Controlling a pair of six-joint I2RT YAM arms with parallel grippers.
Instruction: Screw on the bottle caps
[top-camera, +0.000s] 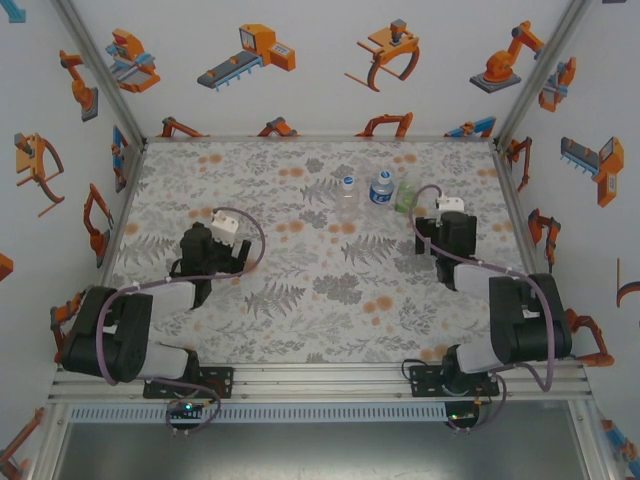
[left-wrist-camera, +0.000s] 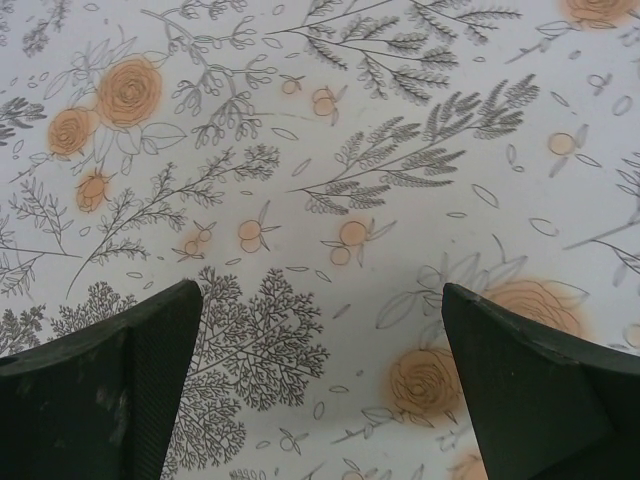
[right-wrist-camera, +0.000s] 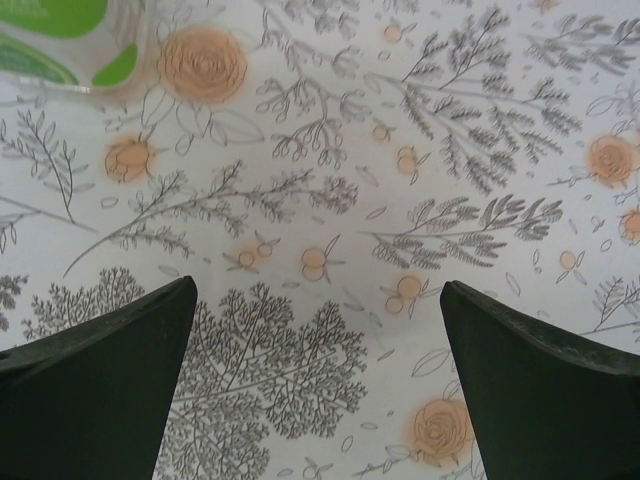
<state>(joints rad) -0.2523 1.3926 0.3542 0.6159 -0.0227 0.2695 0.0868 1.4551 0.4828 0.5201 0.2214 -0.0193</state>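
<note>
Floral cloth, grey ferns and orange roses on white, covered the bench (top-camera: 300, 330), and white walls (top-camera: 300, 90) printed with orange cartoon robot arms closed it in on three sides. Three small transparent bottles stood upright in a close row toward the far right of the cloth: a plain clear bottle (top-camera: 347, 197), a blue-labelled bottle (top-camera: 381, 192) whose print was too small to read, and a green-tinted bottle (top-camera: 405, 196). Small pale caps (top-camera: 383, 176) appeared to sit on the clear and blue-labelled ones; how tightly could not be told. The right arm (top-camera: 520, 320) reached near the green-tinted bottle, on its near right side. In its wrist view the right jaws stood wide apart over the cloth, gripping nothing, with that bottle's green-patched base at the upper left corner. The left arm (top-camera: 120, 335), well apart from the row, held the left jaws equally wide and empty above the pattern.
</note>
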